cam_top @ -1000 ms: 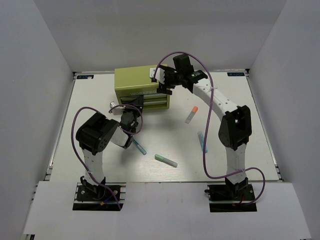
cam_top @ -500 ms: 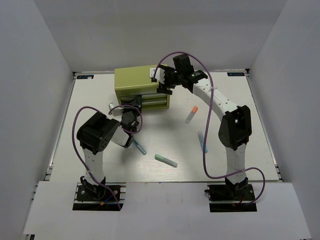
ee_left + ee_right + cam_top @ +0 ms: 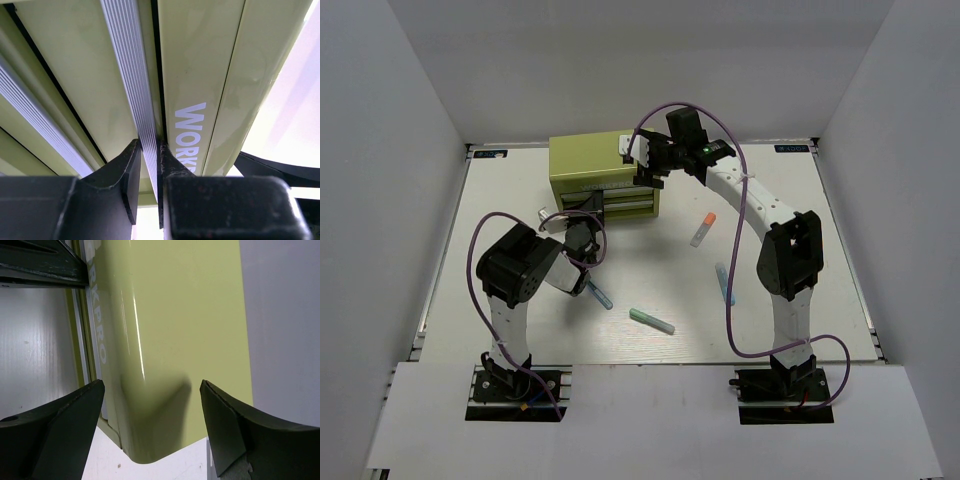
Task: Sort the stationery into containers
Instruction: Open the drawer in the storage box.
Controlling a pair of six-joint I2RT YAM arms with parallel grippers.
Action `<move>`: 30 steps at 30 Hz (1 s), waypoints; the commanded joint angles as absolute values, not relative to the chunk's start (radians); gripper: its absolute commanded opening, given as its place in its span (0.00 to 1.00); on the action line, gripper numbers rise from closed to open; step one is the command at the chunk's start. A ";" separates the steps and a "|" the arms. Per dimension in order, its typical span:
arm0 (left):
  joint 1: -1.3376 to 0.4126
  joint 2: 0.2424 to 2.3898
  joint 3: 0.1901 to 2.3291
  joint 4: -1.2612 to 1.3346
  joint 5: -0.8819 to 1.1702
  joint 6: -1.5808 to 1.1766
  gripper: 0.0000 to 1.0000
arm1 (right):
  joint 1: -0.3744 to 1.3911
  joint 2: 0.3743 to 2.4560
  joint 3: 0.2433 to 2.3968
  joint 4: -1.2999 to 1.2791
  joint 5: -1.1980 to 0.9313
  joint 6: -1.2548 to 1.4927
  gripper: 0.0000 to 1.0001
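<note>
The olive-green cabinet [image 3: 590,165] stands at the back of the table, drawer fronts facing me. My left gripper [image 3: 582,213] is at its front, and in the left wrist view the left gripper [image 3: 149,146] is shut on a ribbed silver drawer handle [image 3: 129,75]. My right gripper [image 3: 645,168] hangs open over the cabinet's right end, and the right gripper [image 3: 152,390] straddles the cabinet's corner [image 3: 170,320] without touching it. On the table lie an orange-capped clear pen [image 3: 703,229], a light blue pen [image 3: 724,284], a mint green pen [image 3: 651,320] and a thin blue pen [image 3: 598,295].
White walls close in the table [image 3: 800,230] at the back and on both sides. Purple cables loop from both arms. The thin blue pen lies right beside the left arm's forearm [image 3: 525,265]. The right arm's elbow [image 3: 790,250] stands close to the light blue pen.
The left gripper's jaws have closed onto the drawer handle. The arms and the pens have hardly moved.
</note>
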State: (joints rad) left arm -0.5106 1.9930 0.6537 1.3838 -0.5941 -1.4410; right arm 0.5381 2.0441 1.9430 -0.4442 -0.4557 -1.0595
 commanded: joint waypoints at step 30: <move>-0.489 1.727 0.684 1.378 -0.689 -1.446 0.00 | 0.549 2.178 2.181 -0.584 -0.397 -1.101 0.83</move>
State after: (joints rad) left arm -0.5125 1.8786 0.6540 1.1881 -0.5949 -1.4353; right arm 0.5446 2.1525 2.1120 -0.5755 -0.4534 -1.1141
